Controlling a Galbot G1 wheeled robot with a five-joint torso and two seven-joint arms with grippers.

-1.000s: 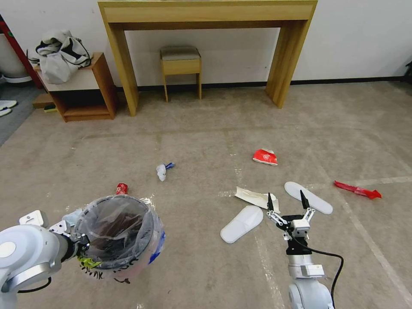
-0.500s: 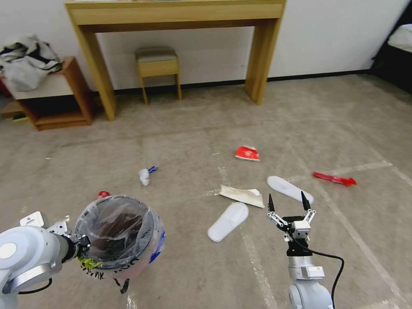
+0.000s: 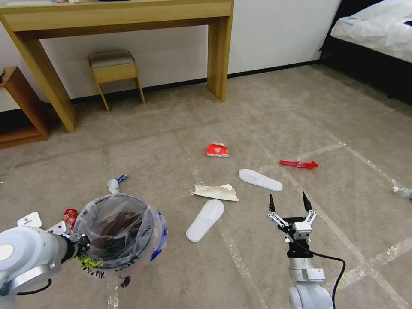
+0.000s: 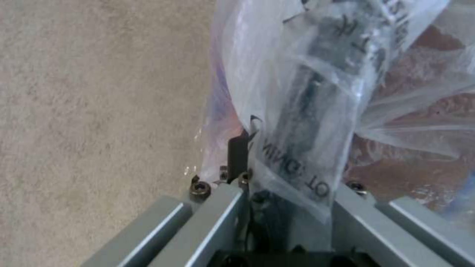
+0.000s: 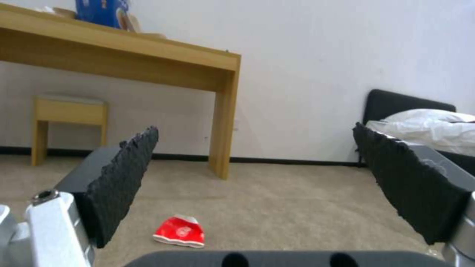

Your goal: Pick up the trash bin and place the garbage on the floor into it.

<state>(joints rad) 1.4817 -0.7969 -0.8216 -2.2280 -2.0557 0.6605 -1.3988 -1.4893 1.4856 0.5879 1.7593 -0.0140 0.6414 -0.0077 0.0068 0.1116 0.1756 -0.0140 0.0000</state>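
Note:
The trash bin, lined with a crinkled clear bag, hangs low at the left with my left gripper shut on its rim. My right gripper hovers open and empty over the floor; its pads stand wide apart. Garbage lies scattered ahead: two white slipper soles, beige paper, a squashed red carton, a red wrapper, a red can beside the bin, and a white-and-blue wad.
A wooden desk and a small stool stand against the back wall, with a low shelf at the far left. A bed fills the upper right. A small clear bottle lies at the right edge.
The whole view has swung to the right, so the desk and litter slide left and the bed comes in. Both arms keep their pose, the bin still held.

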